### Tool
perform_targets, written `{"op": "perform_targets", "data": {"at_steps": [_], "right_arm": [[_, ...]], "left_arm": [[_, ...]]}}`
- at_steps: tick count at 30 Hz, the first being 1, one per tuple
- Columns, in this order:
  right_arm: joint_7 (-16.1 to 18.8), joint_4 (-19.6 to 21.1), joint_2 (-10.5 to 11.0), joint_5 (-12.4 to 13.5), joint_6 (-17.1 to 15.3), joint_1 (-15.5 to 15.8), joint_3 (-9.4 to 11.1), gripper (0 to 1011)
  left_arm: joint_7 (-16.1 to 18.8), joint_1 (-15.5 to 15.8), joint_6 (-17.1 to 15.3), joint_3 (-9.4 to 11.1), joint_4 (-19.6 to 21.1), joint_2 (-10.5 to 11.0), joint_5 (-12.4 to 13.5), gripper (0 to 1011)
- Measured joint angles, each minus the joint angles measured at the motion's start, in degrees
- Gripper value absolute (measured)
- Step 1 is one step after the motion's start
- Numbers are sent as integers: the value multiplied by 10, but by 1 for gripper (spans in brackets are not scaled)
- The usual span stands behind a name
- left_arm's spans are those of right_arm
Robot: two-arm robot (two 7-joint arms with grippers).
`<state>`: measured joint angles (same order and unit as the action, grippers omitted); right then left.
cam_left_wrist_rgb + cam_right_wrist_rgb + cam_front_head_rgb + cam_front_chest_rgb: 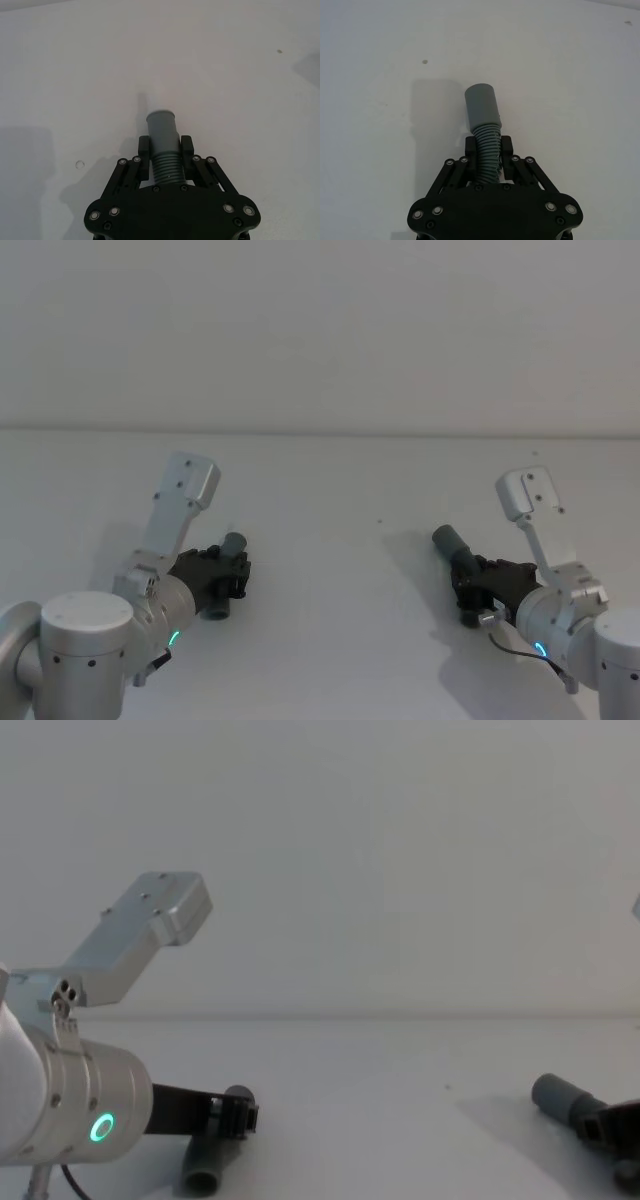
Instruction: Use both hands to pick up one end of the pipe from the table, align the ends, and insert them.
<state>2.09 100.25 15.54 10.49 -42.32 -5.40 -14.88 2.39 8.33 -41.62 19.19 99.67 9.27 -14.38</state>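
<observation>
pickup is looking nearly done, with the left gripper [165, 147] clamping the white-tipped pipe piece [161, 127] at the left of the table [340, 620] and the right gripper [489, 146] closing on the socket pipe piece [481, 106] at the table's right, well apart, so aligning and inserting are remaining.

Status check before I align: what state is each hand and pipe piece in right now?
left hand: shut on left pipe piece, at its ribs.
right hand: closing on right pipe piece, at its ribs.
left pipe piece: gripped, cuff sticking out, unjoined.
right pipe piece: being gripped, socket cuff sticking out, unjoined.
</observation>
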Motion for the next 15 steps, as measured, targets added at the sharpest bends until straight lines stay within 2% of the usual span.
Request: {"op": "perform_targets", "data": {"at_steps": [7,15], "right_arm": [[0,-1,-1,0,-1,-1,0,177],[0,-1,-1,0,-1,-1,0,167]], "left_arm": [[0,0,0,0,0,0,0,352],[0,0,0,0,0,0,0,352]]}}
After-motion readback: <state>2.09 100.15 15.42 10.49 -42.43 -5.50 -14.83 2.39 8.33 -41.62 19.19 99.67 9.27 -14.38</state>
